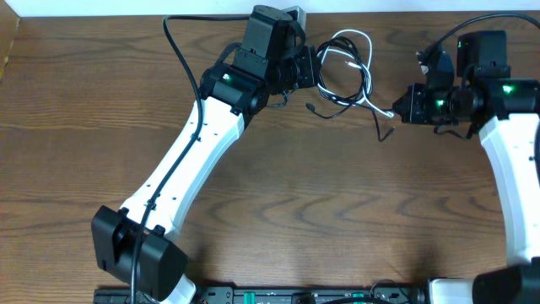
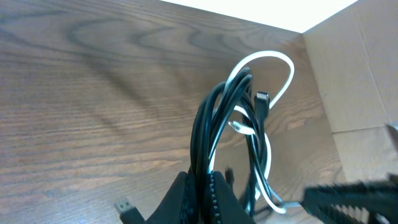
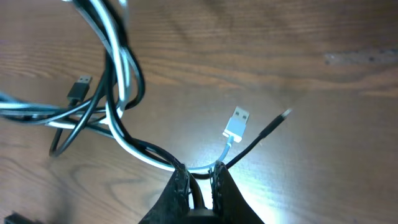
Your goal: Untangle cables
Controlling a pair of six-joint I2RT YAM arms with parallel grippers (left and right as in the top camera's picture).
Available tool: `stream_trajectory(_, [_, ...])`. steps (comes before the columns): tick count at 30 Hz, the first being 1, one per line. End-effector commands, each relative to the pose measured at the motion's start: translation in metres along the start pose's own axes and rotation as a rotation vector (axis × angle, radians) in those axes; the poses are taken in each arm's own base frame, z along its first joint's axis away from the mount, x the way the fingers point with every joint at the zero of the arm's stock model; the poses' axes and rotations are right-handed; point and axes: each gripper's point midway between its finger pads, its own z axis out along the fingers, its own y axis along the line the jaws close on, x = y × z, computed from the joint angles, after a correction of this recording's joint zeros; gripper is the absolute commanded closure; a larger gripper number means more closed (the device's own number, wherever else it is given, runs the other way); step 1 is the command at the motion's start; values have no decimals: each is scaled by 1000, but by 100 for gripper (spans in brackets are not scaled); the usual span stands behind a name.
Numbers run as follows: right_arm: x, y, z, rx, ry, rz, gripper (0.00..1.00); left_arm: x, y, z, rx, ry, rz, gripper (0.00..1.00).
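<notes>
Holds the cables (image 1: pixel 346 76) as one loose tangle of loops near the far edge of the wooden table (image 1: pixel 278 194), strung between the two arms. Lays the tangle's long axis across the table, from the left gripper (image 1: pixel 312 69) on its left side, slanting a little nearer, to the right gripper (image 1: pixel 396 110) on its right. Clamps the left jaws fully together on a bunch of strands of the black cord (image 2: pixel 208 118), with the white cord (image 2: pixel 283 65) threaded alongside; cannot tell about white inside that pinch. Stands the loops upright out of the left fingers (image 2: pixel 180 199) in the left wrist view, arching toward the table's back edge and a brown cardboard panel (image 2: pixel 354 81) on the right. Shows a small black plug end (image 2: pixel 262 98) pointing up within the white loop, and a black USB plug (image 2: pixel 126 206) hanging in the air at lower left, apart from the fingers. Closes the right jaws just as tight, nipping both cords side by side close to their free ends. Leaves two short tails past the right fingers (image 3: pixel 177 186): a white USB plug (image 3: pixel 238 121) aimed up and to the right, and beside it a thin black tip (image 3: pixel 283 115) slanting further right. Sends both cords the other way, up and left in the right wrist view, into the crossing loops.
</notes>
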Motion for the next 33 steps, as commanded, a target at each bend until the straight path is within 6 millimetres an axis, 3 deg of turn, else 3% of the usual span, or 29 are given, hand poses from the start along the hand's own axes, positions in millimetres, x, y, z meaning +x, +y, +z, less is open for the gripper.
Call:
stream_trajectory(1, [-2,-9,17,-40,26,11,99,-9,9,-3,-23,-26,23,92])
stream_trajectory(9, [-13,10,50,-255,48,-3,99,-10,10,-5,-5,-19,24,92])
stream_trajectory(14, [-6,21,73,-377,109,-8,99,-18,18,-8,-14,-41,13,92])
stream_trajectory(19, [5,16,99,-385,179,22,99,-33,20,-14,46,-64,3,92])
stream_trajectory(27, [15,2,120,-342,230,45,99,-70,2,-41,297,-126,7,92])
stream_trajectory(33, [15,6,126,-337,228,21,99,-105,-21,-71,490,-206,-45,92])
